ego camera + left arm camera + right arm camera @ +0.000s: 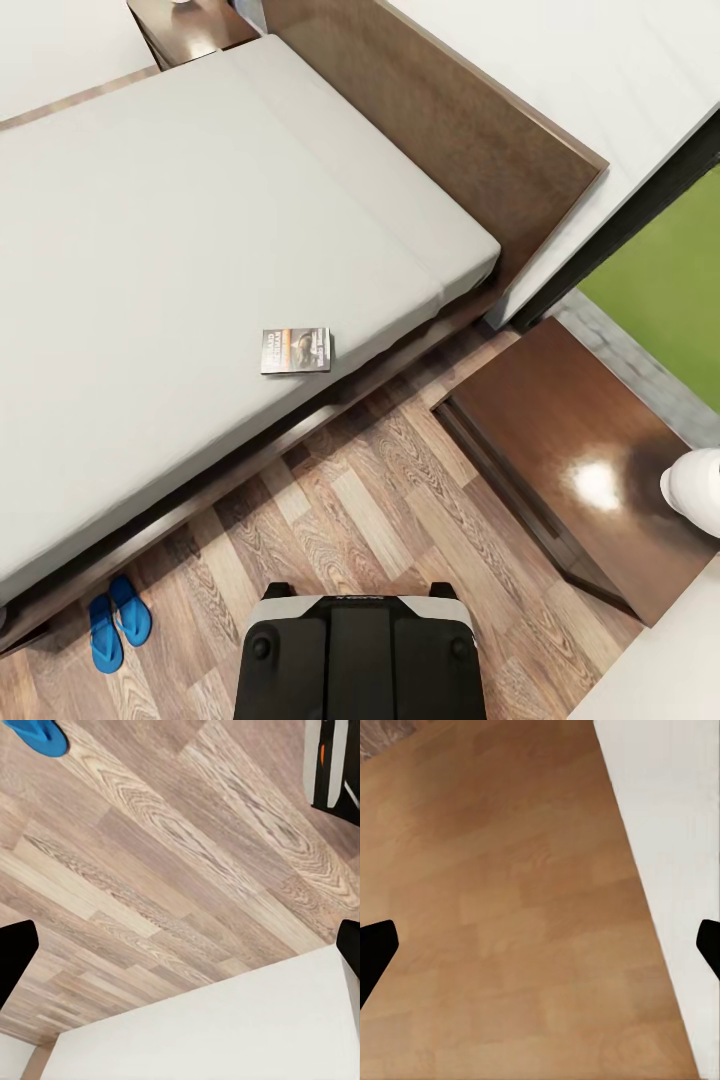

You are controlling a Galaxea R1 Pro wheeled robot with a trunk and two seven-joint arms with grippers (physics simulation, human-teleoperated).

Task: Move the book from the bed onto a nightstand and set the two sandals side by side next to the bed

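Standing at the bed's [150,230] side, base [360,655] on the plank floor [340,500], facing the mattress edge. Book [296,350] lies flat near that edge, cover up, close to the headboard [440,130] end, so probably reachable once an arm comes forward. Nightstand [570,450] sits just beside the bed's head corner, top bare and glossy (a white object [695,490] at its far edge), a short carry from the book. Second nightstand [185,25] is across the bed. Sandals [118,622] lie together on the floor right by the bed frame, looks already side by side; one toe [41,736] shows in the left wrist view. Left gripper [180,949]: fingers wide apart, empty, over floor. Right gripper [540,945]: fingers apart, empty. Next step likely the book grab; thin and flat, so pinching an edge could be fiddly.
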